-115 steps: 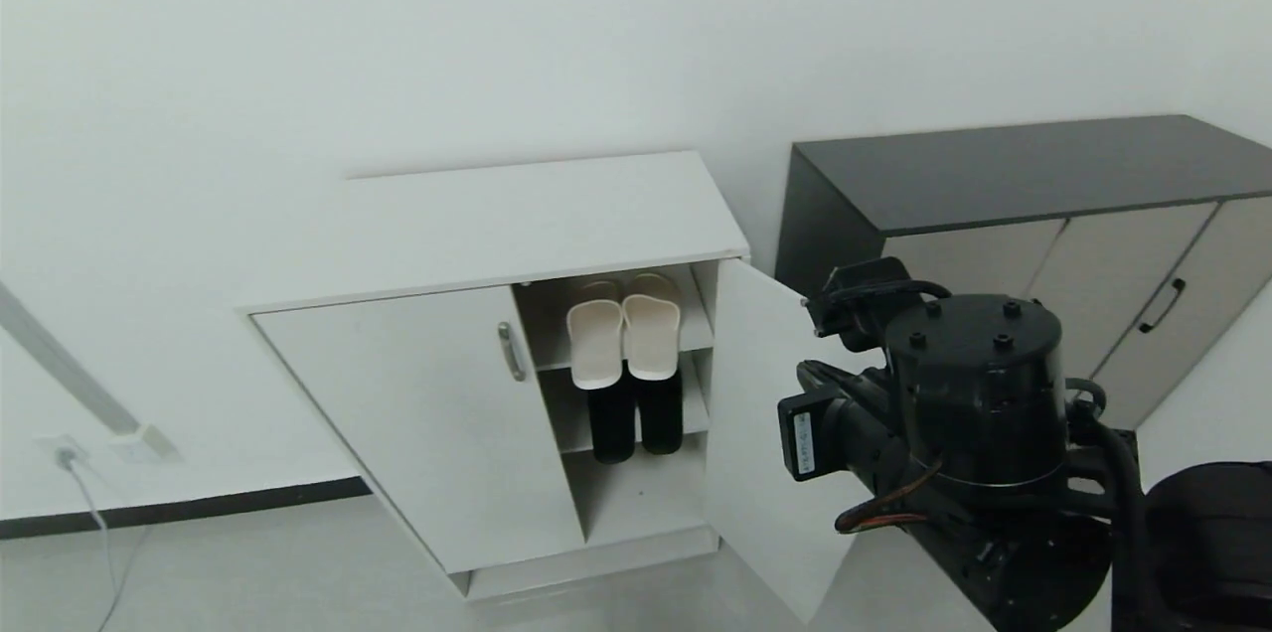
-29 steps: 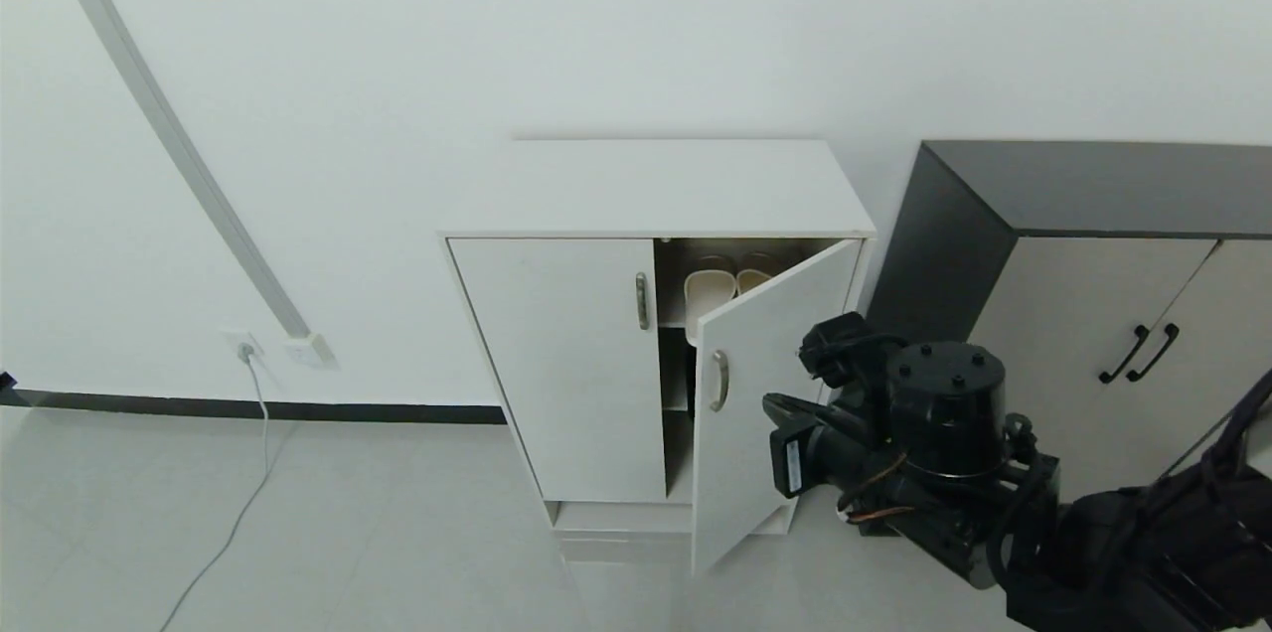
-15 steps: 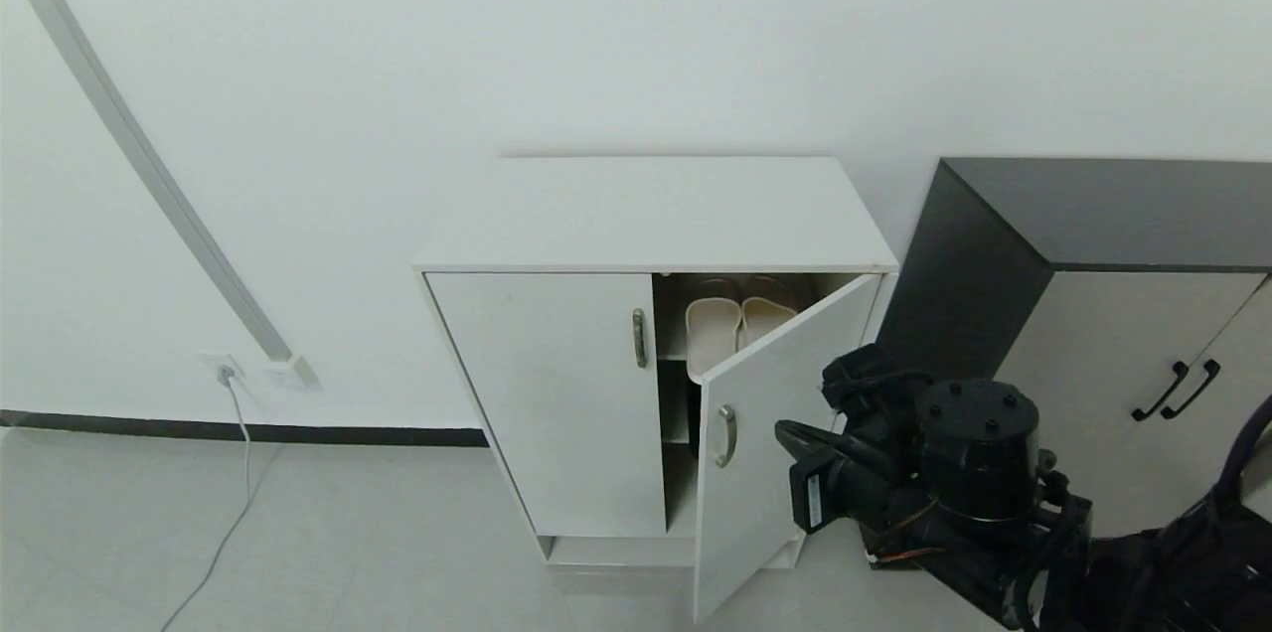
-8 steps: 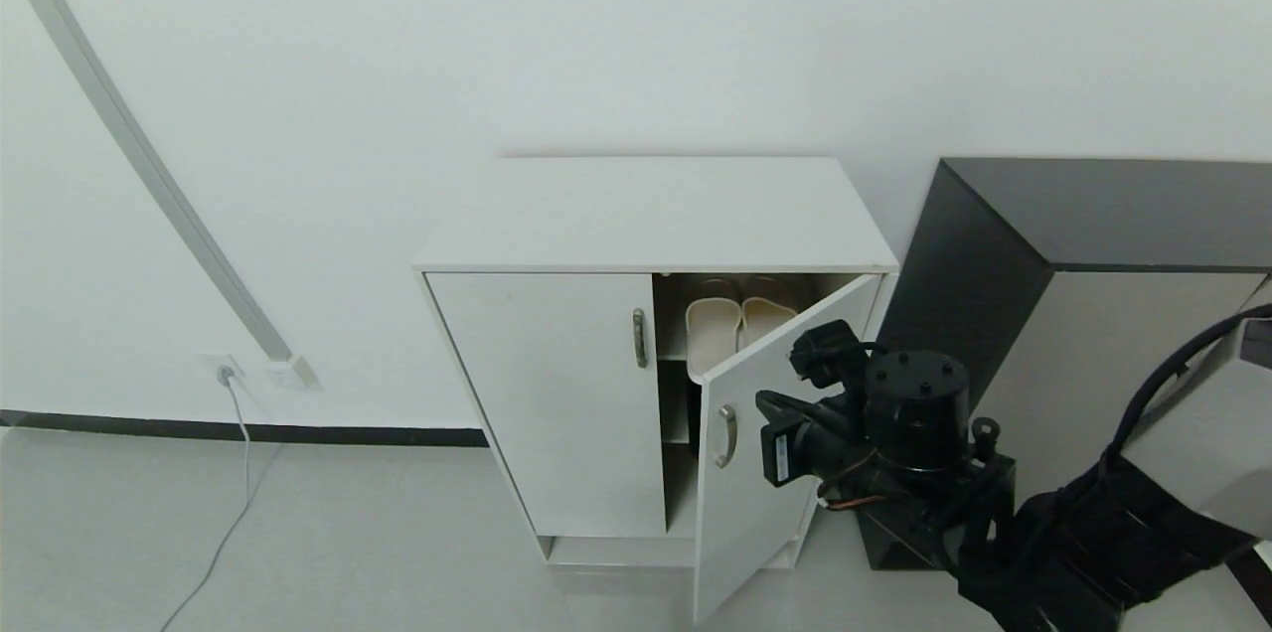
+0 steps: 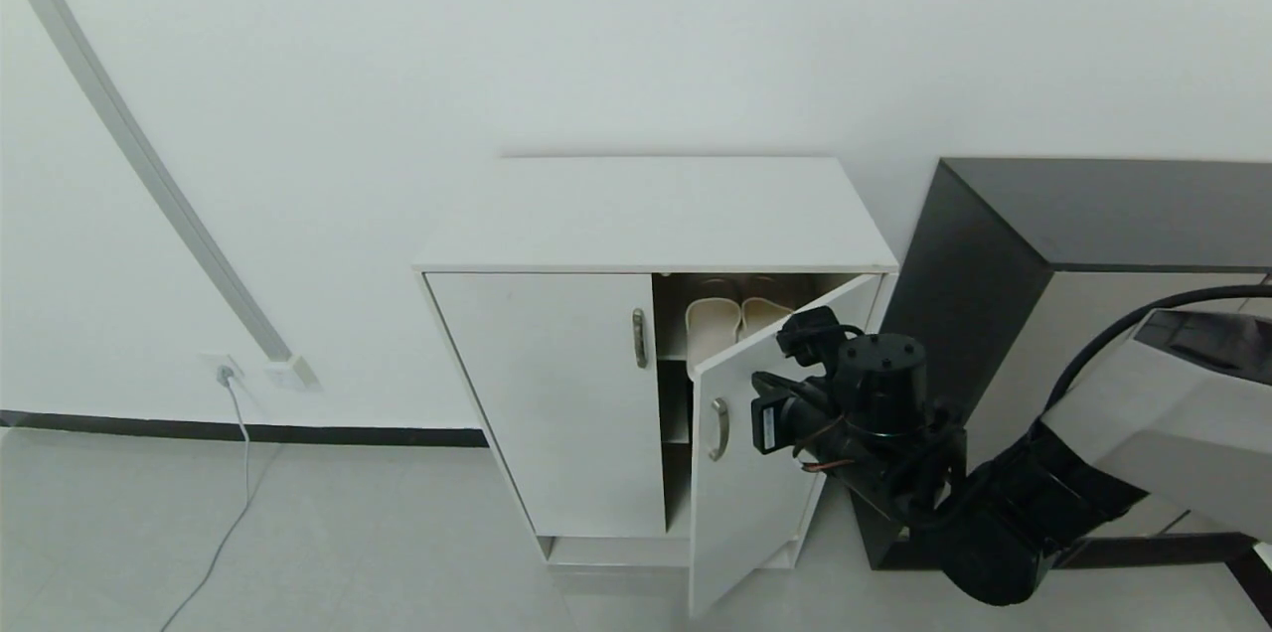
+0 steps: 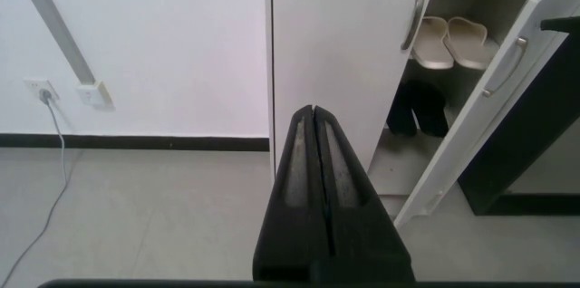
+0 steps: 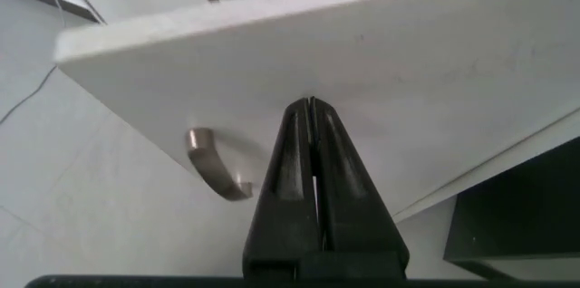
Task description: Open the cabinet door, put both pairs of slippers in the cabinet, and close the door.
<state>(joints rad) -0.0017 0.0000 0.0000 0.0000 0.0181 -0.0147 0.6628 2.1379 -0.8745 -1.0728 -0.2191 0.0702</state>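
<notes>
The white cabinet (image 5: 656, 215) stands against the wall, its left door (image 5: 547, 394) closed and its right door (image 5: 750, 453) swung partly open. A beige pair of slippers (image 5: 715, 319) lies on the top shelf, and a black pair (image 6: 419, 107) on the shelf below. My right arm's wrist (image 5: 874, 384) is at the outer face of the right door. The right gripper (image 7: 311, 105) is shut and empty, its tips against the door panel (image 7: 408, 43) just above the metal handle (image 7: 217, 166). Well back from the cabinet, over the floor, my left gripper (image 6: 314, 111) is also shut and empty.
A dark-topped sideboard (image 5: 1083, 205) stands close to the right of the cabinet, right behind my right arm. A cable (image 5: 224, 513) runs from a wall socket (image 5: 227, 372) down to the floor on the left. Open grey floor (image 5: 298, 553) lies in front.
My right arm has reached forward and left against the right door. The door has swung slightly further toward closed since half a second ago.
</notes>
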